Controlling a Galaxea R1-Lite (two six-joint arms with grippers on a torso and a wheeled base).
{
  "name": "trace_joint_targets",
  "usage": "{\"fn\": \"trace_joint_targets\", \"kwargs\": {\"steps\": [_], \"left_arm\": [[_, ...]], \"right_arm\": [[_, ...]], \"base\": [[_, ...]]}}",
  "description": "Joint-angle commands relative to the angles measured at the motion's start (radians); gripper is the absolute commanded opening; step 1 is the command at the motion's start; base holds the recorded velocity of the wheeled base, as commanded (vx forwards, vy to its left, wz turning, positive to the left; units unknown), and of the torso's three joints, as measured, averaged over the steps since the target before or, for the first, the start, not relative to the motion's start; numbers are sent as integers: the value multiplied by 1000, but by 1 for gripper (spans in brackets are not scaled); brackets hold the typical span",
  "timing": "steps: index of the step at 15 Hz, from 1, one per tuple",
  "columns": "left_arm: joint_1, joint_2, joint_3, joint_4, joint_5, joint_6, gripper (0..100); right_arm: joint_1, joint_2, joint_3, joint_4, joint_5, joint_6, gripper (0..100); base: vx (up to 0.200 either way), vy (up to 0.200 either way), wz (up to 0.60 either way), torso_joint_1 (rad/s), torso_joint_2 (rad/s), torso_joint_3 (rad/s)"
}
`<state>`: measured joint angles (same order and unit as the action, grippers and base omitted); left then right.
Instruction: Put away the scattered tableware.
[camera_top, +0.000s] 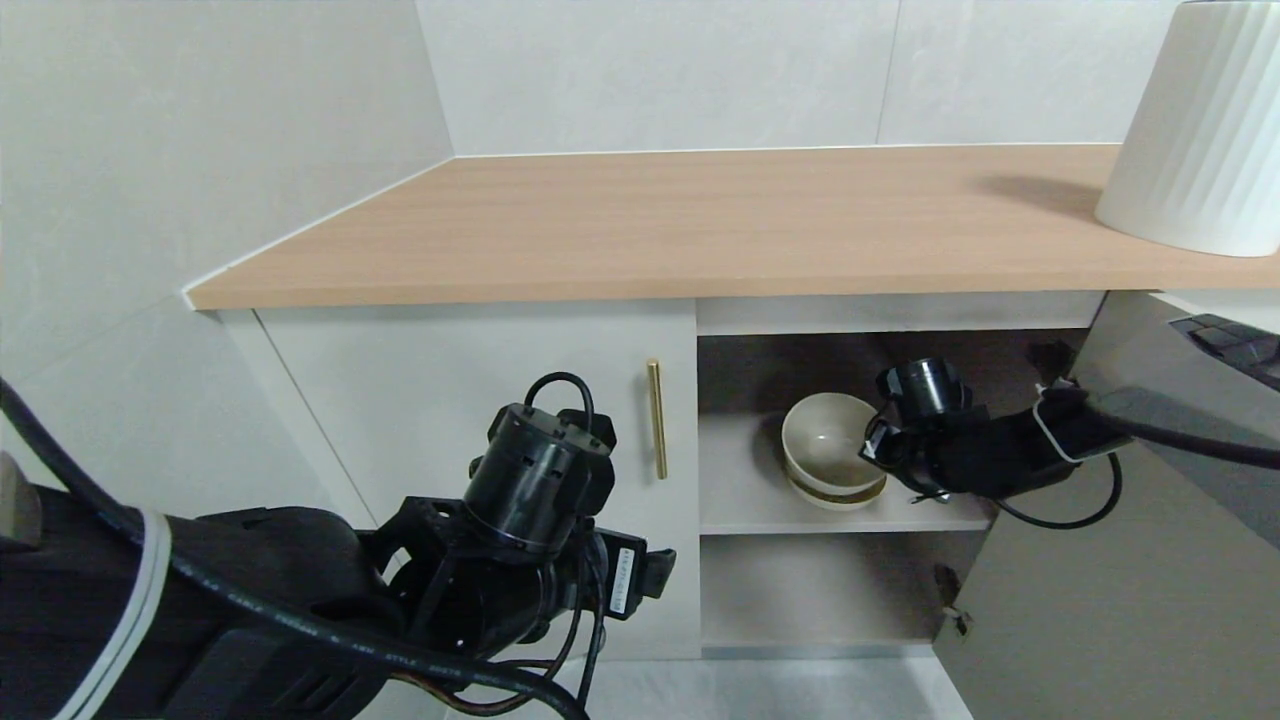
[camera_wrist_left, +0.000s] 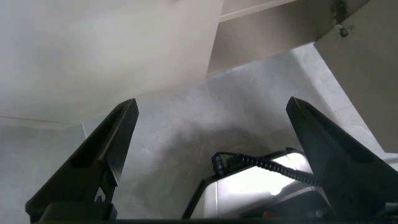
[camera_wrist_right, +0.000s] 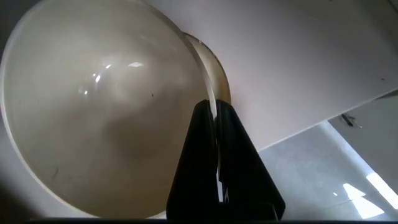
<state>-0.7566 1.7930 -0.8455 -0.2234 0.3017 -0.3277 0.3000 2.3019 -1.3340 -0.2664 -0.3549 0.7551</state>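
The right hand (camera_top: 872, 452) is inside the open cupboard, clenched on the rim of a cream bowl (camera_top: 825, 440). The right wrist view shows it well: both fingers (camera_wrist_right: 214, 149) are pinched tight on the bowl's (camera_wrist_right: 99, 106) edge, one inside and one outside. The bowl is tilted, mouth facing out toward the front, and it sits in or on a lower bowl (camera_top: 838, 493) that's flat on the middle shelf (camera_top: 740, 490). A bit of the lower bowl's rim (camera_wrist_right: 221, 78) peeks out behind the held one.

As for stuff around it, the cupboard's right-side door (camera_top: 1130, 560) is swung open, and the right arm comes in just in front of it. The left-side door (camera_top: 450, 380) is closed, and its gold handle (camera_top: 656, 418) stands upright just left of the opening. The top of the opening sits close above the right hand. There's a lower compartment (camera_top: 800, 590) under the shelf.

Up top, the wooden table (camera_top: 650, 220) has a white ribbed thing (camera_top: 1200, 130) at its far right, could be a lampshade or a bin, can't tell.

The left hand (camera_wrist_left: 211, 106) is down low in front of the closed door, well away from the bowls. It's released, with fingers spread wide and just grey floor (camera_wrist_left: 249, 137) between them.
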Motion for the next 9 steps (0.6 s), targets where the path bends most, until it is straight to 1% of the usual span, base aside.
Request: {"fn": "trace_joint_targets", "kwargs": {"steps": [1, 9], "left_arm": [[0, -1, 0, -1, 0, -1, 100], [0, 3, 2, -1, 0, -1, 100]], "right_arm": [[-2, 25, -16, -1, -7, 0, 0], [-9, 40, -33, -1, -9, -2, 0]], "base": [[0, 0, 0, 0, 0, 0], [0, 0, 0, 0, 0, 0]]}}
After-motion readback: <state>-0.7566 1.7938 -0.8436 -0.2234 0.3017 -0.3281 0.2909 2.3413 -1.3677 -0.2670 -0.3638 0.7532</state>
